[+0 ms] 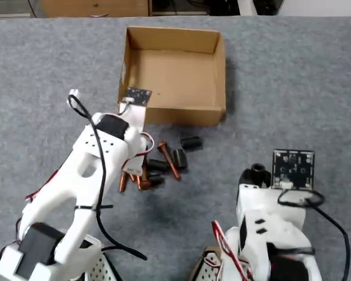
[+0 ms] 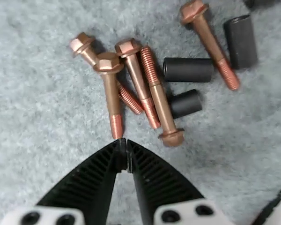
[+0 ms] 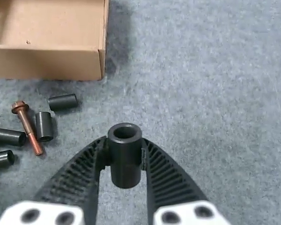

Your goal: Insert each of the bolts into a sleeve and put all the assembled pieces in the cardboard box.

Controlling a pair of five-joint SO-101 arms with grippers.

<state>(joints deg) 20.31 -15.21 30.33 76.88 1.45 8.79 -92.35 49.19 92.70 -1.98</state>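
The right jaws hold 1 black sleeve [image 3: 125,171]. It stands upright between them with its open end up. Each jaw presses on 1 side of it, near the top. In the high view the right arm [image 1: 272,234] sits low on the grey worktop [image 1: 298,76]. The held sleeve sticks up at the front of that arm, well apart from the other parts.

The left jaws are closed, tip against tip, with nothing between them. They point down at the worktop, just beside a heap of bolts [image 2: 136,84]. The near bolt [image 2: 111,93] lies with its threaded end right in front of the jaw tips. It is very close to them, but it is not between them. I cannot tell if it touches them.

The heap has 4 bolts. 1 crosses the near bolt close to its head. 2 more lie side by side and touch, with their heads at opposite ends.

A lone bolt [image 2: 208,44] lies a little apart from the heap. 1 loose sleeve [image 2: 240,41] lies just beside it. A second sleeve [image 2: 188,70] lies between it and the heap. A third sleeve [image 2: 185,103] lies just beside the head end of 1 heap bolt.

The cardboard box [image 1: 181,115] sits open on the worktop, on the far side of the parts. The left arm [image 1: 93,170] ends near its front wall.
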